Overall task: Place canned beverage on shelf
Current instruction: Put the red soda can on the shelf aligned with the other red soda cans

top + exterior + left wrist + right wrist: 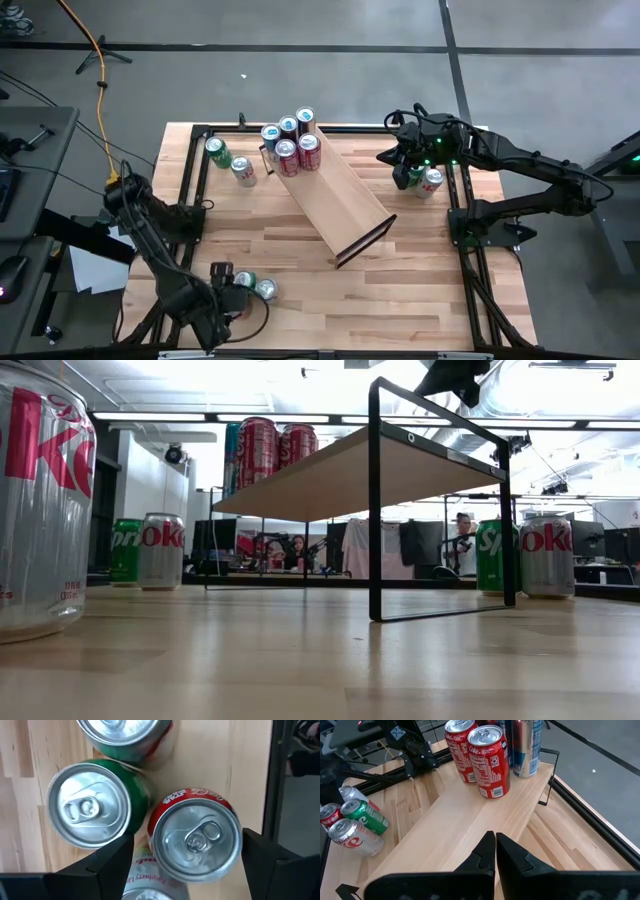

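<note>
The high view looks straight down on the whole worktop point(400, 290), while the low view sits at its surface, looking level under the shelf point(330, 475) into the room. The left wrist view hangs close above can tops point(196, 840). The right wrist view looks along the shelf point(470, 815), which the high view shares.

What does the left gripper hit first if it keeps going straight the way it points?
Probably the red cola can: the left gripper points down at it, open jaws either side of its silver top. Depth unclear.

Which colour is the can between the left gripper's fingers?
Red can, clearest in the left wrist view.
</note>
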